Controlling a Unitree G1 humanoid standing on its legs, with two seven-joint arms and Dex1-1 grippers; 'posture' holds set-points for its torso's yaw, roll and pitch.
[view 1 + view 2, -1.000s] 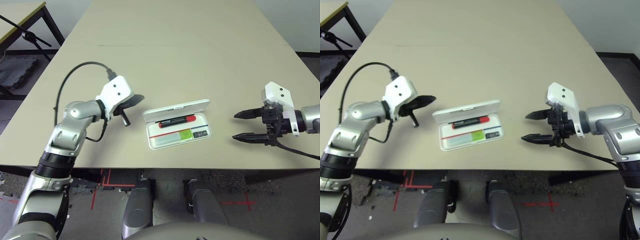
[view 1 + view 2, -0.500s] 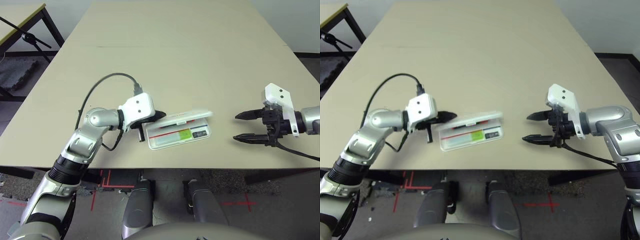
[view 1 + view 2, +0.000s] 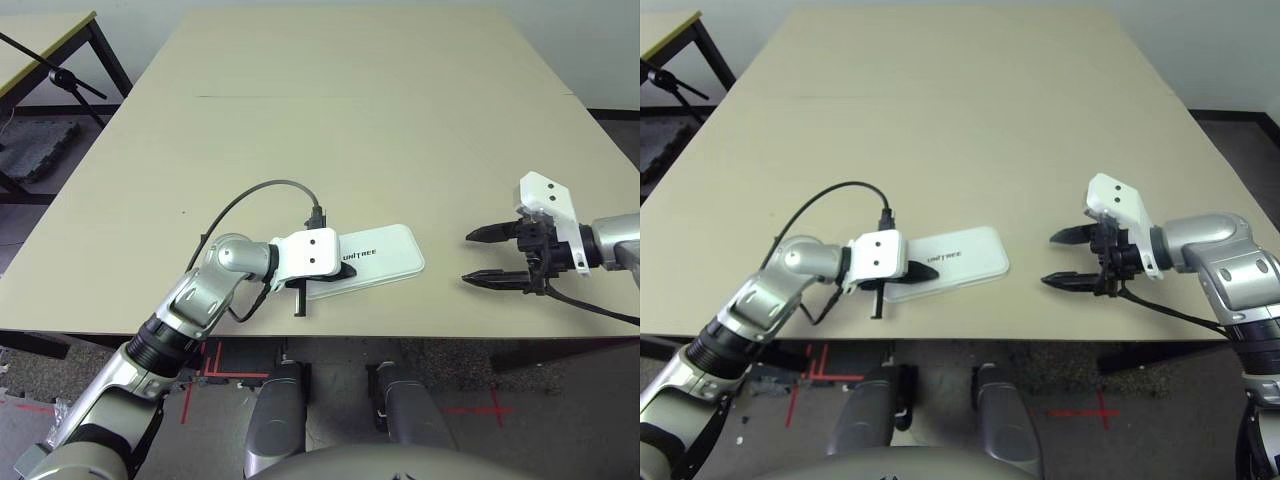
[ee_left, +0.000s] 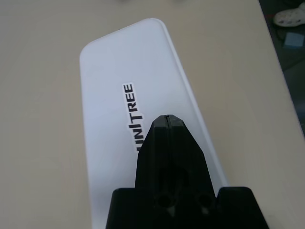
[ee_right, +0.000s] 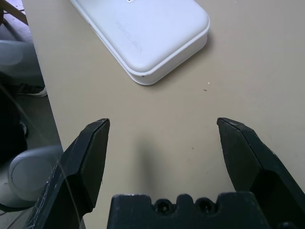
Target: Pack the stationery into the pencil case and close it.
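The white pencil case [image 3: 385, 257] lies flat near the table's front edge with its lid down and the dark logo text [image 4: 136, 113] facing up. The highlighter, red marker and small grey piece are hidden under the lid. My left gripper [image 3: 346, 270] is shut, its black fingertips pressed together and resting on the lid's left end [image 4: 167, 119]. My right gripper [image 3: 468, 257] hovers open to the right of the case, a short gap away; the case's end [image 5: 147, 28] lies beyond its spread fingers.
A black cable [image 3: 262, 190] loops up from my left wrist. The table's front edge [image 3: 400, 332] runs just below the case. A second table and a black stand [image 3: 55, 72] are at the far left, off this table.
My left gripper swept right onto the case and the lid went from raised to fully down, hiding the stationery. My right gripper has hardly moved.
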